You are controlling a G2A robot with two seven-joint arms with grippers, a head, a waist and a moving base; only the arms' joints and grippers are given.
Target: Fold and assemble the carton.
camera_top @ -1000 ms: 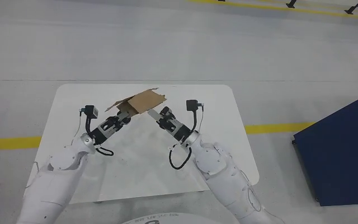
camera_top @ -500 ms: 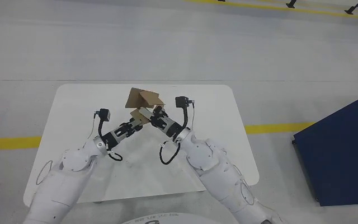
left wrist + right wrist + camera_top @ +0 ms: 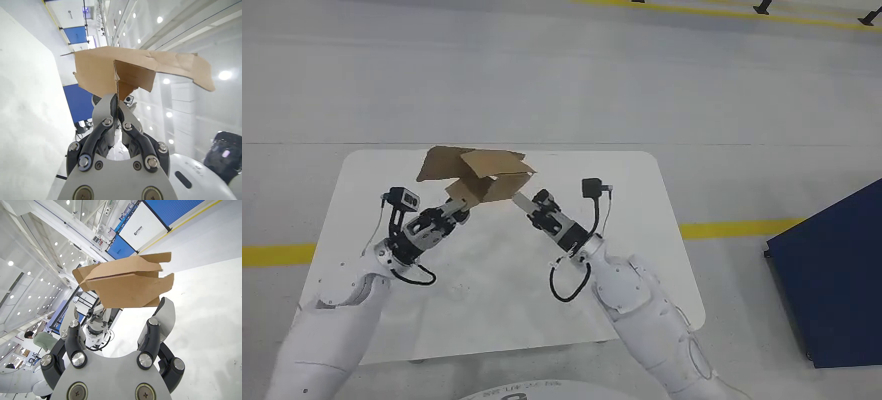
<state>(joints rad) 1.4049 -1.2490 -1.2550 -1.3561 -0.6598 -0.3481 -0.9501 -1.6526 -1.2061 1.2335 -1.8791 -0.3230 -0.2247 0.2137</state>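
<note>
Dark lettering with a round logo stands on a white panel (image 3: 151, 222).

Brown corrugated cardboard carton (image 3: 477, 172), part-folded. Panels opened out at uneven angles, not squared into a box. One broad flap spread flat across the top, loose flaps jutting sideways, edges slightly crumpled. Held in the air over the far middle of the white table (image 3: 627, 195). Thin edge of one lower panel pinched in the left gripper (image 3: 116, 103)

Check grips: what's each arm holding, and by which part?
Left gripper holds the carton by the edge of a flap, jaws shut on it. Right gripper holds nothing: jaws open beside the carton.
</note>
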